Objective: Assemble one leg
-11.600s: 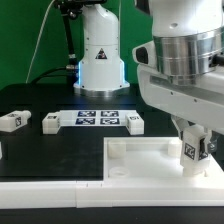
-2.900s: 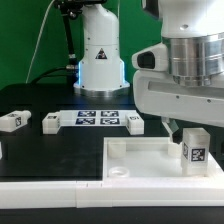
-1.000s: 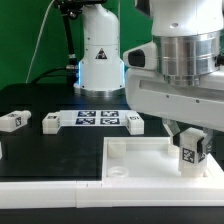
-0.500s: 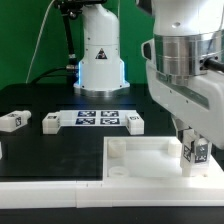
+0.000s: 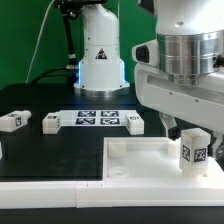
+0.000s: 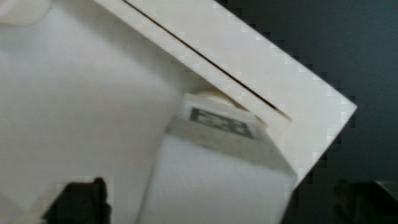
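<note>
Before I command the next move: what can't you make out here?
- Exterior view: the claw is hidden behind the arm's housing, so open or shut is unclear.
- Exterior view: the leg's seating in the tray is unclear.
- Wrist view: the leg's tag is blurred.

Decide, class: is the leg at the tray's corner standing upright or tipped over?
Upright: the leg stands tall on the tray, tag facing the camera.

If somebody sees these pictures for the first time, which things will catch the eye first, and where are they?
The big silver and white robot arm fills the exterior view's right side. Below it, a small white plastic leg with a black-and-white marker tag stands at the corner of the large white square tray-like piece. Behind, on the black table, lies the flat white marker board between loose white blocks.
</note>
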Robot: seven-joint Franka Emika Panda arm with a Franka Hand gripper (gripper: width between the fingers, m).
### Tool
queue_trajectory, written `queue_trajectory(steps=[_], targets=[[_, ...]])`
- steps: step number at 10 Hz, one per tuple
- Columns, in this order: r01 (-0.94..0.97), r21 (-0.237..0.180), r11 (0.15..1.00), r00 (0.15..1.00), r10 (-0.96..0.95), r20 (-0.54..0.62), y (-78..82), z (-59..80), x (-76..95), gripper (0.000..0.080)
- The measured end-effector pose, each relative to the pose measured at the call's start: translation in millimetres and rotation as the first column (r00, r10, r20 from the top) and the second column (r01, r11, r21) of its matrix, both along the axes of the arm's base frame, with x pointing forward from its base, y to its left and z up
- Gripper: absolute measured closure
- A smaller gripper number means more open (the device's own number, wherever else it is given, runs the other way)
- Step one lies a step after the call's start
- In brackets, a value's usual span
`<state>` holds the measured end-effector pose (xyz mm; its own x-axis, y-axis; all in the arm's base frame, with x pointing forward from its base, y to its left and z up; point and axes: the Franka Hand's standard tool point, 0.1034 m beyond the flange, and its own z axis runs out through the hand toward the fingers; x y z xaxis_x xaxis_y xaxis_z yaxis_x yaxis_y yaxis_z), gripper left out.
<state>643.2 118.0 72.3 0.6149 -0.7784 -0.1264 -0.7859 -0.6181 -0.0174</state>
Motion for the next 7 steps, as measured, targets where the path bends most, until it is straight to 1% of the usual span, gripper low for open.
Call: queue_trajectory(steps=[1,3,4,5,7], targets=[[-0.119,0.001,0.993,0.993,0.119,0.014,2.6,-0.6,-0.5,0.0156],[-0.386,-0.003,0.922,0.922,0.386,0.038,2.0,-1.9,-0.9,0.015],[-0.445,-0.003,0.896,0.895,0.444,0.045,1.1,-1.4,0.1,0.015],[-0.591,-0.011,0.807,0.805,0.59,0.061,-1.7,-0.3,1.9,0.015],[-0.764,-0.029,0.645,0.641,0.763,0.079,-4.4,2.9,4.3,0.015]])
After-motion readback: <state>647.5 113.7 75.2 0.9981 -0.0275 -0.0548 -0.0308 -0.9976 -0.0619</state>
